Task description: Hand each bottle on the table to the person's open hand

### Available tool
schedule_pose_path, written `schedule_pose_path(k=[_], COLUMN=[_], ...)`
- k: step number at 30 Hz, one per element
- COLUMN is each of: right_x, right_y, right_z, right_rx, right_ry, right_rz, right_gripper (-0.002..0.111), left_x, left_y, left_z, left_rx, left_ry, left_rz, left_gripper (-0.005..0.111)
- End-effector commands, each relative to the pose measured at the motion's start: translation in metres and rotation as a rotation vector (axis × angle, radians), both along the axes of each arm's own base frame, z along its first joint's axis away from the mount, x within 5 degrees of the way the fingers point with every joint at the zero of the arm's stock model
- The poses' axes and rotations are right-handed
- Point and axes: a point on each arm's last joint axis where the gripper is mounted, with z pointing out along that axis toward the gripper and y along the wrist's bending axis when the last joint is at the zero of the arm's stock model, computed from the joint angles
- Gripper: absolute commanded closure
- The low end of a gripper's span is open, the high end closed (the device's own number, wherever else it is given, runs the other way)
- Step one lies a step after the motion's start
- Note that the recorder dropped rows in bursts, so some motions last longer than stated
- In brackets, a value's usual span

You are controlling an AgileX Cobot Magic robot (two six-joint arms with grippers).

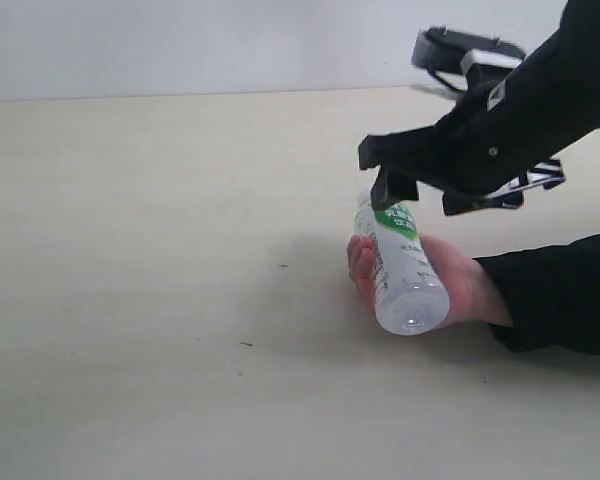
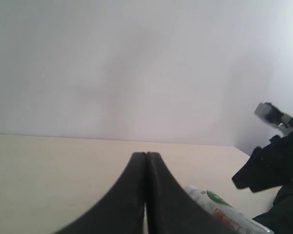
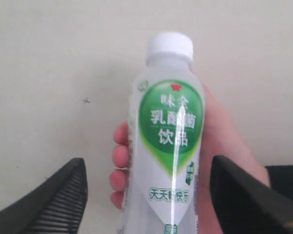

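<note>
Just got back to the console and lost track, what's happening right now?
The white bottle with the green label lies in the person's open hand, which rests on the table. The right gripper hangs just above the bottle with its fingers apart, not gripping it. The left gripper is shut and holds nothing.

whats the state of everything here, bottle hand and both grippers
white bottle: capped, lying in the open hand
person's hand: open, palm up, resting on the table
right gripper: jaws open, either side of the bottle, clear of it
left gripper: jaws shut, empty
</note>
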Motion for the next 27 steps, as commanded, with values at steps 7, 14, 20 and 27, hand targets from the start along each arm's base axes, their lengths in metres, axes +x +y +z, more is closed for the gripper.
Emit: schedule_pose_path(k=[7, 14, 20, 27], right_x=[-0.072, -0.141, -0.178, -0.199], right_y=[-0.042, -0.074, -0.086, -0.097], right_z=[0.087, 0.080, 0.086, 0.096], right_rx=[0.026, 0.195, 0.423, 0.478], right_ry=[-0.408, -0.646, -0.636, -0.738], right_rz=[0.091, 0.048, -0.040, -0.035], right_gripper=[0.108, 0.108, 0.108, 0.108], left_x=[0.000, 0.000, 0.000, 0.000], left_y=[0.000, 0.000, 0.000, 0.000], left_z=[-0.001, -0.001, -0.001, -0.001], left_rx=[0.001, 0.001, 0.001, 0.001], left_ry=[0.003, 0.003, 0.003, 0.003], left_rz=[0.002, 0.002, 0.002, 0.002], left_gripper=[0.106, 0.106, 0.106, 0.106])
